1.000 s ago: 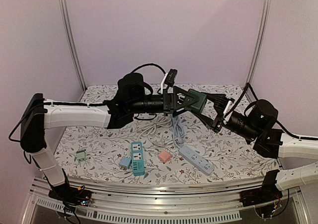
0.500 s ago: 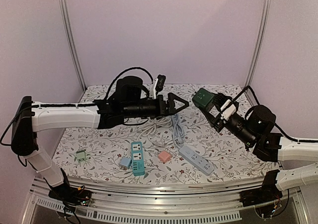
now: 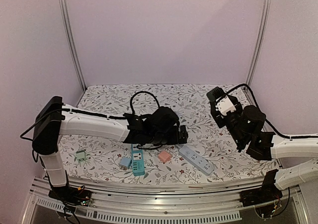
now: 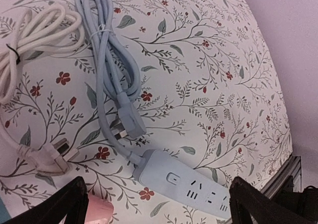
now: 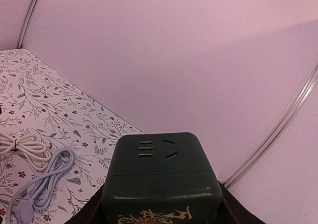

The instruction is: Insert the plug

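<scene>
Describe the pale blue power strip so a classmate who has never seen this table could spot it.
Find the flowered table; near its front edge, right of centre, beside the small pink cube, lies the power strip. It is the longest, palest block there, unlike the brighter teal strip left of the cube.

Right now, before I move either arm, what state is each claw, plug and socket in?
left claw: open, empty
right claw: shut on the dark green cube socket
dark green cube socket: held, visible slots empty
blue-grey power strip: lying flat, slots empty
blue-grey plug: unplugged, cord bundled
white plug: unplugged, cord tied
teal power strip: lying flat, nothing plugged in
</scene>
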You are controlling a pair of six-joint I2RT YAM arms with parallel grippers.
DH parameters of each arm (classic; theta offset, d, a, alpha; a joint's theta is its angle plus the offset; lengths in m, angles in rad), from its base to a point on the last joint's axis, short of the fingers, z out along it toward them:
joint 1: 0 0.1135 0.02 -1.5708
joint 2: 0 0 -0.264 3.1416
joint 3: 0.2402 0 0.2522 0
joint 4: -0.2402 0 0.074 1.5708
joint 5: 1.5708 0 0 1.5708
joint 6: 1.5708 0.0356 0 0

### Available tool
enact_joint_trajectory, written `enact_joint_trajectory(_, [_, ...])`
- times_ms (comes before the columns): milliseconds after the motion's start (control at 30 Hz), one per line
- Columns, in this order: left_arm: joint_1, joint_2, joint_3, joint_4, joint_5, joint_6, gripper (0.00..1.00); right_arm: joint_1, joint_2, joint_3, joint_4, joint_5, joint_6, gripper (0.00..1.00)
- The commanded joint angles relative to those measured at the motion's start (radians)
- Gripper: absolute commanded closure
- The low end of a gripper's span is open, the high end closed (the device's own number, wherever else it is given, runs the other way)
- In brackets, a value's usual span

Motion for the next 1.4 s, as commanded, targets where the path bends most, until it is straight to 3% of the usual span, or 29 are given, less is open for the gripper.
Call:
enact_joint_trajectory(0, [-0.062, 0.061, 0.089, -0.169, -0.147, -0.171, 0.01, -0.010, -0.012, 0.004, 0.051, 0.117, 0.008, 1.00])
enact_joint_trajectory(267, [-0.101, 0.173, 0.239, -0.336, -0.114, -0.357, 0.01, -0.035, -0.121, -0.053, 0.045, 0.142, 0.034, 1.00])
enact_joint_trajectory(433, [-0.112, 0.276, 0.438, -0.548, -0.048, -0.444, 0.01, -0.037, -0.174, -0.072, 0.035, 0.143, 0.051, 1.00])
enact_joint_trajectory(533, [-0.127, 0.330, 0.538, -0.658, -0.077, -0.486, 0.01, -0.037, -0.196, -0.085, 0.035, 0.144, 0.057, 1.00])
enact_joint_trajectory(867, [-0.136, 0.427, 0.577, -0.664, -0.043, -0.634, 0.02, -0.039, -0.235, -0.115, 0.032, 0.142, 0.078, 1.00])
enact_joint_trajectory(1233, [-0.132, 0.569, 0.758, -0.729, -0.040, -0.651, 0.05, -0.039, -0.229, -0.131, 0.035, 0.131, 0.087, 1.00])
enact_joint_trajectory(1367, [-0.130, 0.597, 0.793, -0.747, -0.040, -0.637, 0.10, -0.038, -0.233, -0.133, 0.035, 0.128, 0.086, 1.00])
